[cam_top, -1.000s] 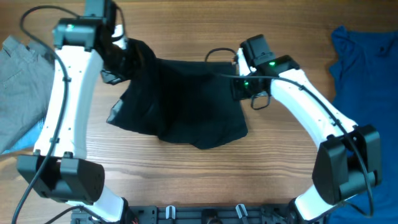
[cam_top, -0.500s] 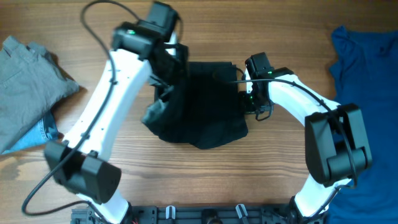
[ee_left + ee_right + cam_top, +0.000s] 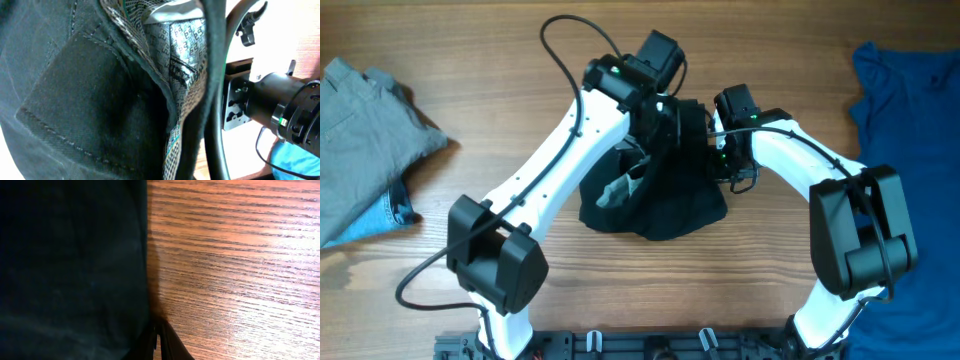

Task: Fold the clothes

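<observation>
Black shorts [image 3: 660,195] lie bunched mid-table [image 3: 440,40], folded partly over on themselves, with a strip of pale patterned lining [image 3: 620,188] showing on their left half.

The left gripper [image 3: 668,112] sits at the shorts' top edge, its arm reaching in diagonally from beyond the shorts' lower-left side. Fabric rises up to this gripper. The left wrist view is filled with cloth: a stitched patch pocket [image 3: 90,100] and the grey printed lining turned outward beside it. The jaws are closed.

The right gripper [image 3: 718,150] is at the shorts' upper-right edge, close beside the left gripper. In the right wrist view its fingertips [image 3: 170,349] are pressed together, only a thin slit between them, right where the shorts' hem meets bare wood (they look to be pinching that edge). The shorts fill the left of that view, flat on the table.

A grey garment [image 3: 370,110] lies well left of the shorts, crumpled, with a blue piece [image 3: 385,210] poking out beneath it. A blue garment [image 3: 910,130] lies well right of the shorts, running off frame. A black cable [image 3: 560,30] loops above the shorts' upper-left side.
</observation>
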`<control>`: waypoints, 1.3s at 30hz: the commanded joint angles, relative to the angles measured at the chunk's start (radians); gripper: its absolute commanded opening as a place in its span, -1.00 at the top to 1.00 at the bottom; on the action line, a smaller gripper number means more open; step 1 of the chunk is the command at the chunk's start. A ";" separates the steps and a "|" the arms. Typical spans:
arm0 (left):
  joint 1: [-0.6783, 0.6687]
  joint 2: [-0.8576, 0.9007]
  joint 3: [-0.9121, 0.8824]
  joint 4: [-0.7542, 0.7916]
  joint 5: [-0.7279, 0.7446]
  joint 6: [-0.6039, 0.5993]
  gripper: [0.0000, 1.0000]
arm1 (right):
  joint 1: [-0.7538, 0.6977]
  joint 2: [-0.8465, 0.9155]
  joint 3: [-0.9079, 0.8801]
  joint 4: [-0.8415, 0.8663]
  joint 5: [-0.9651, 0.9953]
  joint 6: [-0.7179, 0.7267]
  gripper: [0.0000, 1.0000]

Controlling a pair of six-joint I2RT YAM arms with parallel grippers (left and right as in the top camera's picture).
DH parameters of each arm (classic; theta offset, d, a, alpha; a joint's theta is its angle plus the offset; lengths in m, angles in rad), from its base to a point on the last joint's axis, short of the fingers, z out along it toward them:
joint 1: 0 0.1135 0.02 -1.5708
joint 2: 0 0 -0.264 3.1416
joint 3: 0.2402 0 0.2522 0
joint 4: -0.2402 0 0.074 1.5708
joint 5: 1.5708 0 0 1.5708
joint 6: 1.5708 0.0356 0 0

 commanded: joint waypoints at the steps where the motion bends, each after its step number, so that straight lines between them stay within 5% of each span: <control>1: -0.014 0.003 0.024 0.023 0.009 -0.017 0.92 | 0.002 0.026 -0.006 0.007 -0.015 0.005 0.81; 4: -0.014 0.003 0.024 0.023 0.010 -0.017 0.82 | 0.002 0.026 -0.006 0.006 -0.016 0.007 0.81; 8: -0.014 0.003 0.024 0.039 0.033 -0.016 0.00 | 0.002 0.026 -0.006 0.002 -0.043 0.008 0.88; 10: -0.011 0.002 0.024 0.055 0.032 0.000 -0.15 | 0.001 0.024 -0.002 -0.011 -0.047 0.008 0.91; 21: 0.165 0.009 0.024 0.282 -0.077 0.079 -0.15 | -0.103 -0.133 0.278 -0.264 0.057 -0.027 0.90; 30: 0.285 0.137 0.024 0.430 -0.091 0.082 -0.17 | -0.058 -0.218 0.328 -0.289 -0.562 -0.243 0.89; 39: 0.306 0.294 0.024 0.434 -0.090 0.083 -0.19 | 0.071 -0.206 0.183 -0.296 -0.581 -0.223 0.89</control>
